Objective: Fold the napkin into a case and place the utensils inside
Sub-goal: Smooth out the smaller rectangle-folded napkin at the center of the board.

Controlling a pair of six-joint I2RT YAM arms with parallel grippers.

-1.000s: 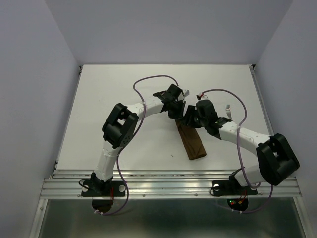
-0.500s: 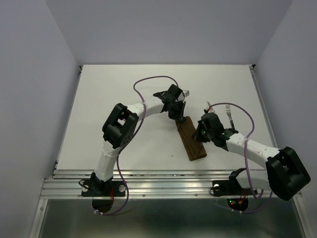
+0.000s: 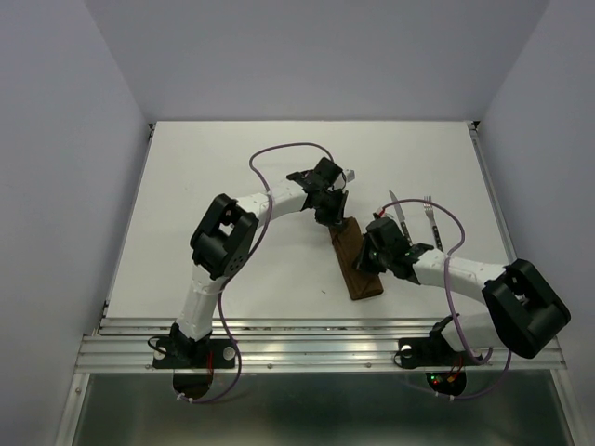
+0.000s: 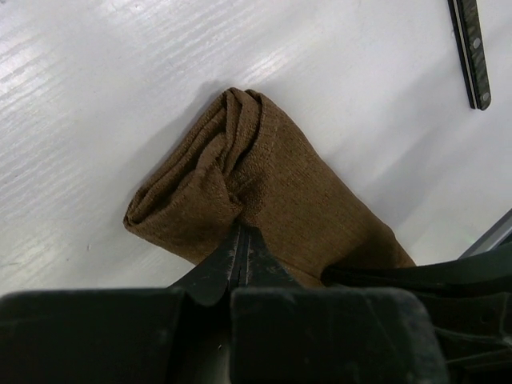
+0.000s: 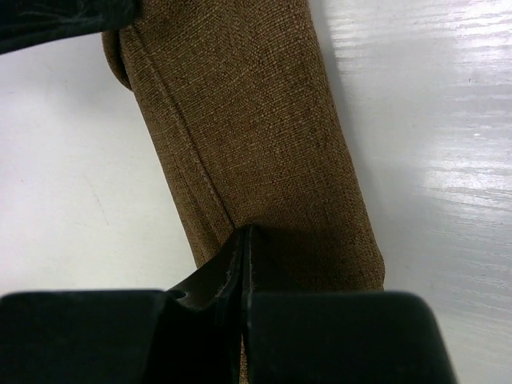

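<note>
The napkin lies as a narrow dark brown case slanting across the table's middle. My left gripper is at the far end, shut on a pinch of cloth whose layered end stands slightly tented. My right gripper is shut with nothing in it; its tips touch the case about halfway along, beside a flap seam. The utensils lie on the table to the right of the case, a silver knife and a fork. One dark riveted handle shows in the left wrist view.
The white table has raised rails at its left and right edges and a metal rail along the near side. Purple cables loop above both wrists. Both forearms crowd the space around the case.
My right gripper left the case's far end, shut its jaws, swung toward the near right, then came back onto the case's middle. The knife is now uncovered. The left arm has not moved.
</note>
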